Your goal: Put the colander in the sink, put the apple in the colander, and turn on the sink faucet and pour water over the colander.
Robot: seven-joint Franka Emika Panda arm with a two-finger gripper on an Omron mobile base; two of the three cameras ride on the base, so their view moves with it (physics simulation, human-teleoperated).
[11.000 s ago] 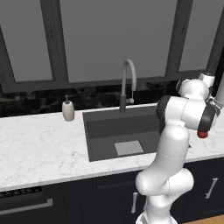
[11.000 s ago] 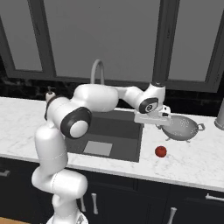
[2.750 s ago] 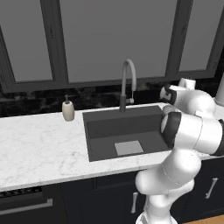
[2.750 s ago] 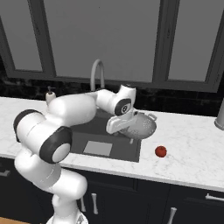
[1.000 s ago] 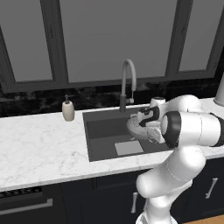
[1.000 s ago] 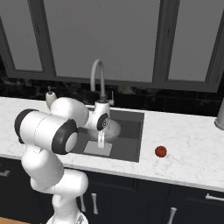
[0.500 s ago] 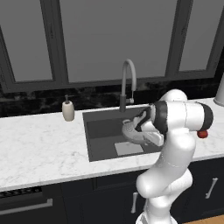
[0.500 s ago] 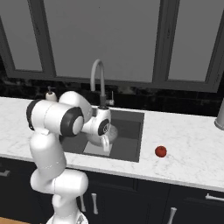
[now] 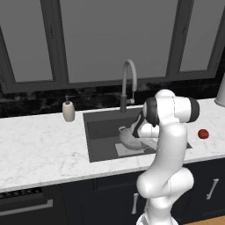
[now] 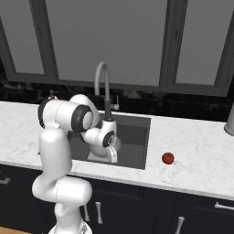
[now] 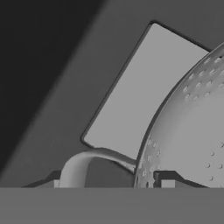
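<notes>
- The white arm rises from its base in front of the table, bends at a dark elbow joint above the table's front edge, and folds forward and down so that its wrist drops into the sink (image 9: 99, 136).
- In the left base view the hand (image 9: 139, 130) sits low inside the basin, on the right side of the colander (image 9: 131, 138), with the forearm mostly hiding it.
- In the right base view the hand (image 10: 109, 148) points downward just in front of the sink's near wall (image 10: 137, 157), below the elbow.
- The hand is pinching the colander at its rim: in the hand view the 2 finger tips (image 11: 168, 178) stand on either side of the perforated wall (image 11: 192, 131), beside 1 loop handle (image 11: 83, 162).
- The colander is inside the sink, tilted, over or on the pale square drain plate (image 11: 144, 92); whether it rests on the bottom cannot be told.
- The apple (image 9: 203, 134) lies on the white marble table (image 9: 39, 149), right of the sink and well apart from the colander; the right base view shows it (image 10: 168, 158) near the table's front edge.
- The sink faucet (image 9: 128, 83) stands behind the basin, its arched spout curving over the sink.
- A small beige soap dispenser (image 9: 68, 110) stands on the table left of the sink.
</notes>
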